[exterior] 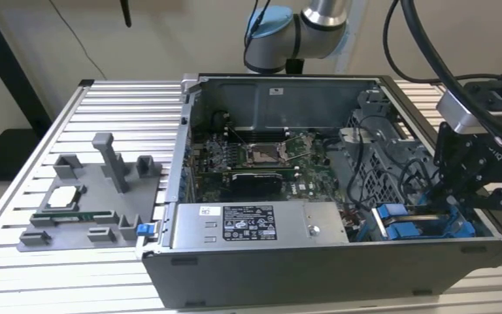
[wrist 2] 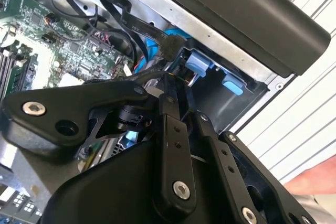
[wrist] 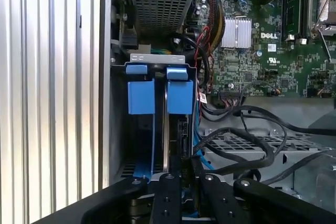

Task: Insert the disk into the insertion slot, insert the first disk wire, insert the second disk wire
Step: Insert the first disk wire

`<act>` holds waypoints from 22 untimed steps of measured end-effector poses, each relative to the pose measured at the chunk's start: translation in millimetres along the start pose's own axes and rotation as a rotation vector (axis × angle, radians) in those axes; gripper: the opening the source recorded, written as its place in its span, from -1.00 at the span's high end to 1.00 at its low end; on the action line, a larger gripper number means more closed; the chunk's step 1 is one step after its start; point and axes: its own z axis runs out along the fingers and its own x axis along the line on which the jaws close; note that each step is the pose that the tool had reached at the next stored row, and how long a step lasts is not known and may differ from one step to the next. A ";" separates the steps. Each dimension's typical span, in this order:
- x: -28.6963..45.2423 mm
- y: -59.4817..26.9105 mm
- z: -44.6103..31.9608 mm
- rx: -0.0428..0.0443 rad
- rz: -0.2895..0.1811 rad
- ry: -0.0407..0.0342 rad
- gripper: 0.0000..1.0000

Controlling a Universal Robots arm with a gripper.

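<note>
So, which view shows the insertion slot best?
The first wrist view: it looks down into the insertion slot. The exterior view sees it obliquely, beside the gripper; in the second wrist view the gripper partly hides it.

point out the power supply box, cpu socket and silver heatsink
power supply box (exterior: pixel 249 224), exterior view, on its label
cpu socket (exterior: pixel 264 155), exterior view, its middle
silver heatsink (wrist: pixel 236 32), first wrist view, its fins

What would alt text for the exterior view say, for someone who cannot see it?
A black robot gripper reaches down into an open computer case at the exterior view's right, beside blue plastic fittings. The case lies on a slatted metal table, its green motherboard exposed; a grey parts tray sits at the exterior view's left.
</note>
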 end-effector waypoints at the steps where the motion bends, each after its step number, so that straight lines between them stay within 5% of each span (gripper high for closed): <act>1: -0.3 0.0 0.0 0.0005 0.001 0.0000 1.00; 22: 0.0 -0.4 9.2 0.0037 0.031 -0.0020 1.00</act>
